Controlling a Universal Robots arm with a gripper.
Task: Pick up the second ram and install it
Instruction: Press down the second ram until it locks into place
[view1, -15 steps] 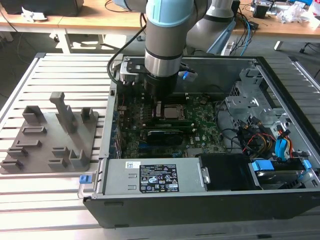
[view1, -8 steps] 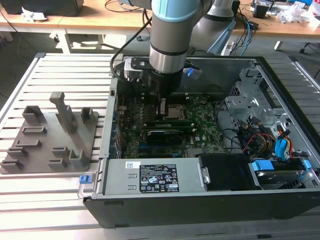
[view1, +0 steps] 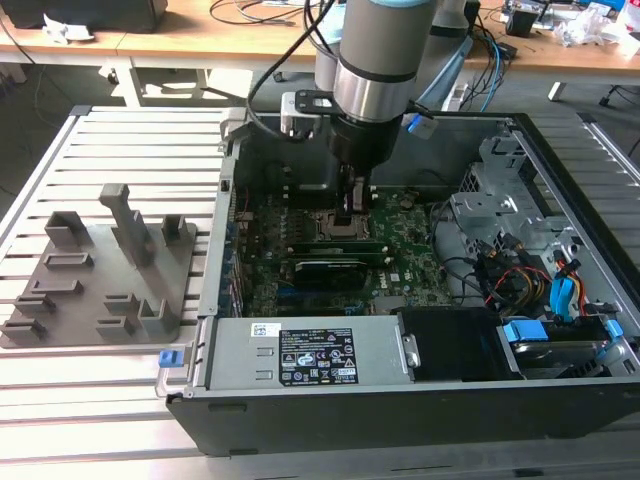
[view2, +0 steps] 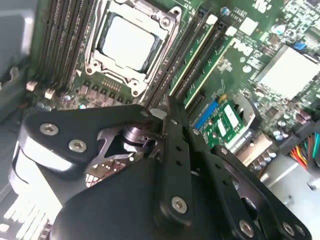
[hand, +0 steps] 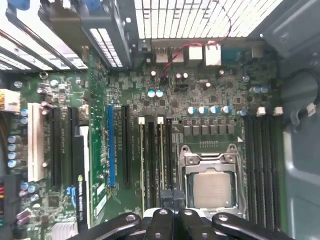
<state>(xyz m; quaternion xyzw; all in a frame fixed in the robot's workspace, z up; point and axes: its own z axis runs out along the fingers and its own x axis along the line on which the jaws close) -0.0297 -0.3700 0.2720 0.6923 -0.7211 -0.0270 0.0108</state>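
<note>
My gripper (view1: 350, 212), fingers pressed together, sits mid-frame over the second ram (view2: 192, 67) seated beside the CPU socket (hand: 212, 185).

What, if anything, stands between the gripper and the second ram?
Nothing visible. The gripper hangs right over the ram, which stands on the motherboard beside the CPU socket.

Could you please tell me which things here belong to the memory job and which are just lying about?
Job in hand:
- two memory sticks, seated beside the processor
- gripper, over them
- motherboard

Lying about:
- grey holder tray
- power supply
- bundle of cables
</note>
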